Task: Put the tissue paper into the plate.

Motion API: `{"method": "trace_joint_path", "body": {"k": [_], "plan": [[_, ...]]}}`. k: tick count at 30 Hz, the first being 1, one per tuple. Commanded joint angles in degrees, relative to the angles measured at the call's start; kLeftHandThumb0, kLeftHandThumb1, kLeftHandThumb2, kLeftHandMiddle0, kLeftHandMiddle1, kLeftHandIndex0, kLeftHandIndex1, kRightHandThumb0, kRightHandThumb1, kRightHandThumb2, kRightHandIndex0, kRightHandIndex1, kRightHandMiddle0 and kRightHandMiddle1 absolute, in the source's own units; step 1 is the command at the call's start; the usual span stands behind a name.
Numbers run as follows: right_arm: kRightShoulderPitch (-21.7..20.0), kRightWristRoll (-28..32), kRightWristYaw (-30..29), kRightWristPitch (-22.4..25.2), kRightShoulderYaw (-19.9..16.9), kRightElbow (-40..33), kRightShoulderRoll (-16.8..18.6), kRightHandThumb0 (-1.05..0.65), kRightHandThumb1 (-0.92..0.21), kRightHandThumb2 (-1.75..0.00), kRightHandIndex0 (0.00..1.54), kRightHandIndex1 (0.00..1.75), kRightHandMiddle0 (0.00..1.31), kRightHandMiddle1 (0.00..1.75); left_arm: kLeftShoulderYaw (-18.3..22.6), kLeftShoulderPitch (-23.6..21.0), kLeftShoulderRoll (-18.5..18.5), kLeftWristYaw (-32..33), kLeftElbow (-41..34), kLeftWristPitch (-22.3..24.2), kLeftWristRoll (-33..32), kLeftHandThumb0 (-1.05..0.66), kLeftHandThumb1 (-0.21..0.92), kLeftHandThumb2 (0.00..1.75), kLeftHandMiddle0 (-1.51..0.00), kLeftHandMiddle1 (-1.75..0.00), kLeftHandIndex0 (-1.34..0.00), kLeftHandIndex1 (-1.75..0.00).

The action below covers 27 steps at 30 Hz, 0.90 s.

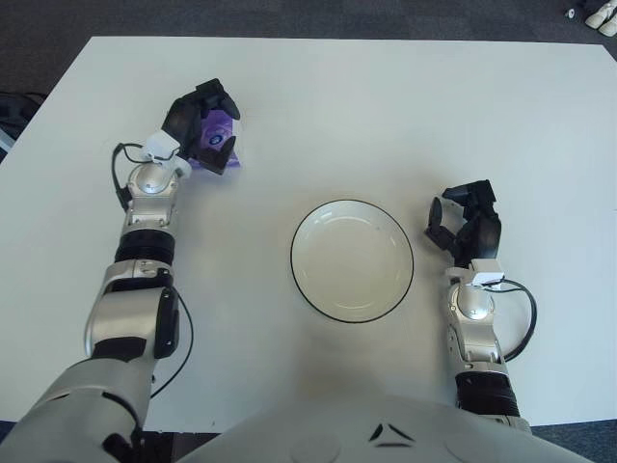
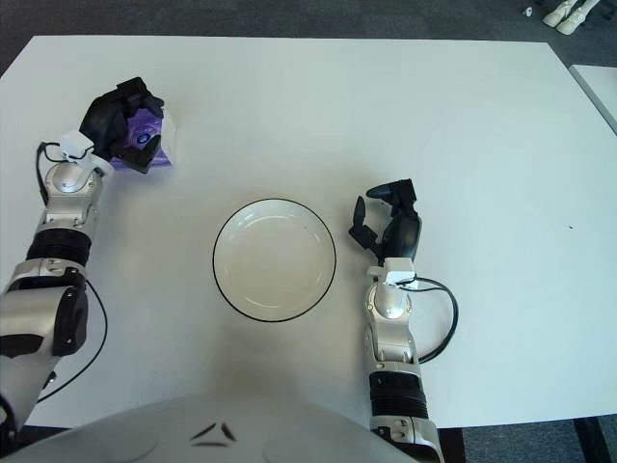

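The tissue paper is a small purple pack [image 1: 216, 139] at the table's far left. My left hand [image 1: 202, 125] is turned on its side around it, black fingers curled over the pack, which shows inside the palm. I cannot tell whether the pack is lifted off the table. The white plate [image 1: 353, 262] with a dark rim stands empty in the middle, well to the right of and nearer to me than the pack. My right hand [image 1: 466, 227] shows just right of the plate, fingers relaxed and holding nothing.
The white table [image 1: 386, 106] reaches dark floor at the far edge and on both sides. A black cable [image 1: 525, 318] loops beside my right wrist. Something white [image 1: 609, 13] lies on the floor beyond the far right corner.
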Motion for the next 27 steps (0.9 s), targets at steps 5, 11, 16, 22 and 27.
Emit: {"method": "trace_joint_path", "body": {"k": [5, 11, 16, 22, 27], "plan": [[5.5, -0.3, -0.3, 1.6, 0.7, 6.2, 1.6, -0.39, -0.6, -0.96, 0.53, 1.35, 0.38, 1.75, -4.1, -2.0, 5.5, 0.7, -4.0, 0.2, 6.1, 0.0, -0.09, 1.75, -0.94, -1.66, -0.69, -1.75], [4.9, -0.5, -0.2, 2.0, 0.6, 6.7, 1.3, -0.39, -0.62, -0.94, 0.52, 1.35, 0.37, 1.75, -5.1, -1.7, 9.0, -0.7, -6.3, 3.4, 7.3, 0.0, -0.1, 1.75, -0.96, -1.62, -0.7, -1.75], [4.8, -0.4, -0.2, 2.2, 0.5, 6.9, 1.2, -0.39, -0.63, -0.94, 0.52, 1.35, 0.37, 1.75, -6.5, -1.2, 11.6, 2.9, -6.9, 2.2, 11.9, 0.0, -0.1, 1.75, -0.97, -1.62, -0.69, -1.75], [4.8, -0.4, -0.1, 2.1, 0.5, 7.0, 1.1, -0.39, -0.63, -0.93, 0.53, 1.35, 0.37, 1.75, -7.9, -2.0, 13.8, 5.2, -6.6, 0.4, 15.3, 0.0, -0.08, 1.75, -0.95, -1.68, -0.66, -1.75], [4.9, -0.6, -0.2, 2.4, 0.6, 6.6, 1.2, -0.39, -0.63, -0.93, 0.53, 1.35, 0.37, 1.75, -9.5, -2.3, 16.5, 8.8, -7.0, -2.0, 19.9, -0.01, -0.07, 1.75, -0.92, -1.74, -0.67, -1.72]]}}
